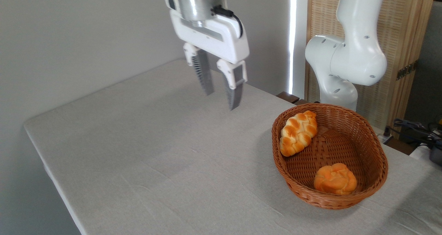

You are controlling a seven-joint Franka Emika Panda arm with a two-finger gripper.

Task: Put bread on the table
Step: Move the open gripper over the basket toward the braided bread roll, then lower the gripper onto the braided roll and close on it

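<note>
Hand (221, 98) above table (145, 148), fingers apart (empty), bread (297, 133) in basket (374, 148) beside bun (335, 179)

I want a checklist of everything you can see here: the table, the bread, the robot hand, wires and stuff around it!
Surface: the table has a light grey, slightly wrinkled cloth; nothing lies on its left part.
Job's things: the braided bread lies inside the wicker basket, leaning on the far-left wall; not yet on the table.
Clutter: a round orange bun sits in the basket's near end, apart from the bread.
Grippers: the gripper hangs open and empty above the table, left of the basket.
Cables: a black cable on the gripper's wrist; more cables at the right edge.
Surroundings: grey wall, woven screen behind the robot arm.
</note>
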